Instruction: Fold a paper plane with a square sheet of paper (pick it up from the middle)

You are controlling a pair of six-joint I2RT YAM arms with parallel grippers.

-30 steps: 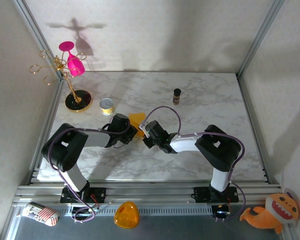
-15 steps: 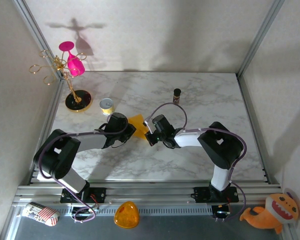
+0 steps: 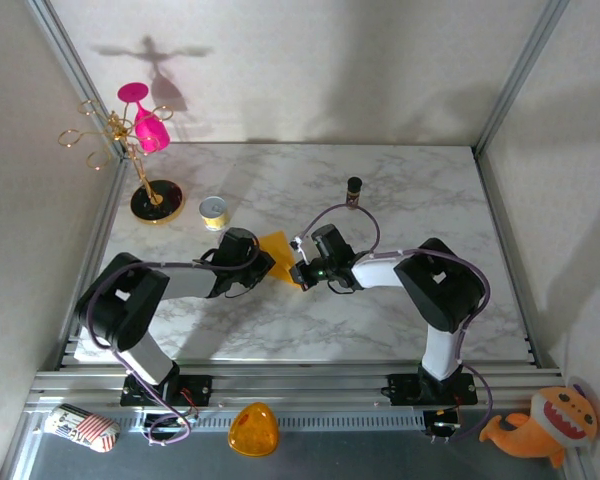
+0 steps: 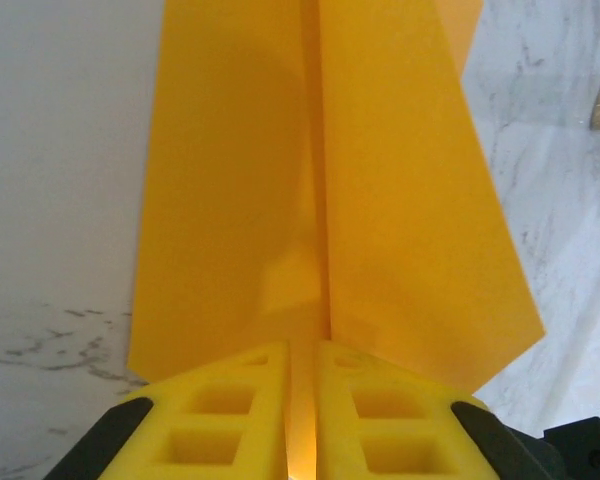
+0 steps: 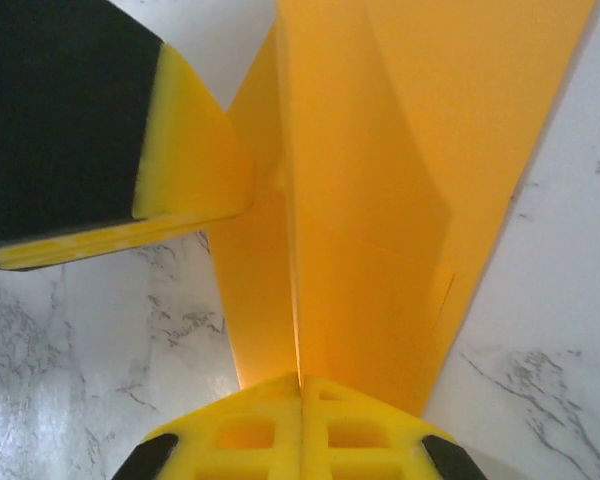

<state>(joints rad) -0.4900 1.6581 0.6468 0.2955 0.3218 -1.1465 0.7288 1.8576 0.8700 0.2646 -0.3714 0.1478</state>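
The square sheet of paper (image 3: 277,243) is orange-yellow and folded into a pointed wedge with a centre crease. It sits just above the marble table (image 3: 400,310), between my two grippers. My left gripper (image 3: 268,263) is slightly open at the crease, on the left. In the left wrist view the paper (image 4: 400,200) spreads to both sides of that gripper (image 4: 302,352). My right gripper (image 3: 300,272) is shut on the same crease from the right. In the right wrist view the paper (image 5: 380,180) rises from that gripper (image 5: 300,382), and a left finger (image 5: 185,140) touches it at upper left.
A small yellow tin (image 3: 213,211) stands just behind the left gripper. A gold stand (image 3: 156,201) with a pink glass (image 3: 145,128) is at the back left. A dark little bottle (image 3: 354,191) stands behind the right gripper. An orange dome (image 3: 252,429) lies off the table's front edge.
The right wrist has swung toward the back of the table and the left arm has shifted a little. Both grippers have stayed at the paper, which has barely moved.
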